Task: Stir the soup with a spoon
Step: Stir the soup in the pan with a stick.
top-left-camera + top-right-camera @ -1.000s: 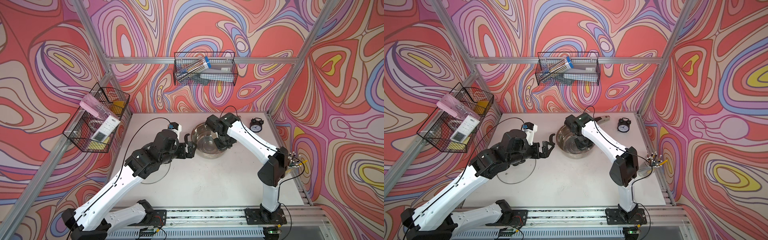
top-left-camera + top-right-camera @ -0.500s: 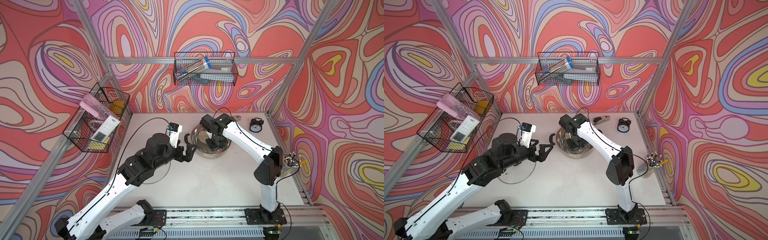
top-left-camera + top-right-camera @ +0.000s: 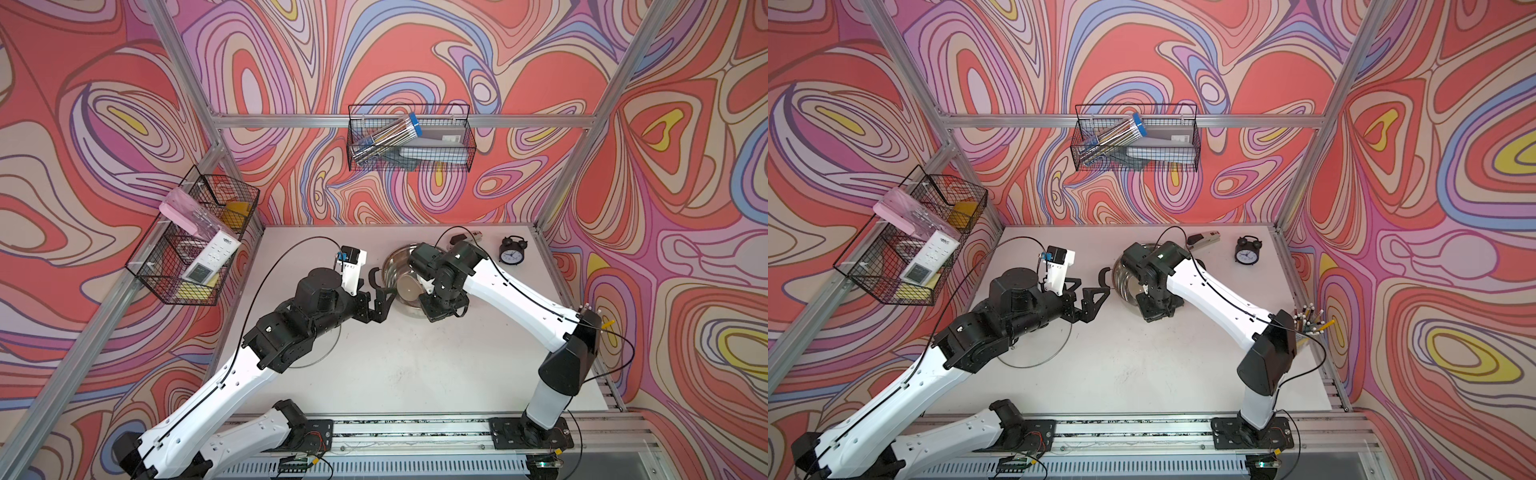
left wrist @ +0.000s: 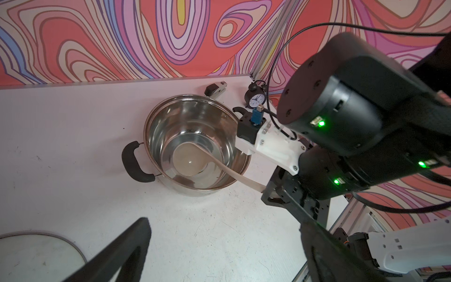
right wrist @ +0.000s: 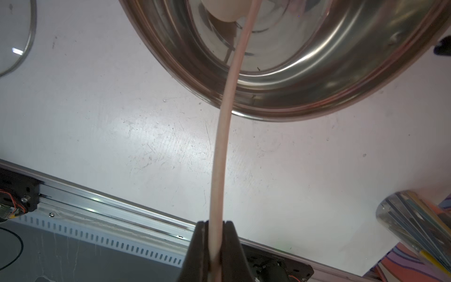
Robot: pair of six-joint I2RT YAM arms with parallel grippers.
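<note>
The steel pot (image 3: 395, 259) (image 3: 1124, 277) (image 4: 170, 114) stands on the white table with no soup visible inside. The beige spoon's bowl (image 3: 408, 287) (image 4: 188, 162) rests on the pot's bottom. Its long handle (image 5: 219, 158) leans out over the near rim. My right gripper (image 3: 434, 305) (image 3: 1152, 309) (image 5: 216, 223) is shut on the end of that handle, just outside the pot. My left gripper (image 3: 380, 293) (image 3: 1096, 291) (image 4: 225, 222) hangs open and holds nothing, well above the pot's left black handle (image 3: 374, 275) (image 4: 134, 163).
A glass lid (image 3: 1054, 349) (image 4: 36, 256) lies flat under my left arm. A black alarm clock (image 3: 511, 251) and a stapler (image 3: 465, 239) stand behind the pot. A cup of pencils (image 3: 1308, 328) is at the right edge. Wire baskets (image 3: 409, 143) (image 3: 195, 245) hang on the walls.
My right wrist has swung round over the pot, moving the spoon inside it. The left gripper stayed open high above the pot handle while that arm shifted slightly.
</note>
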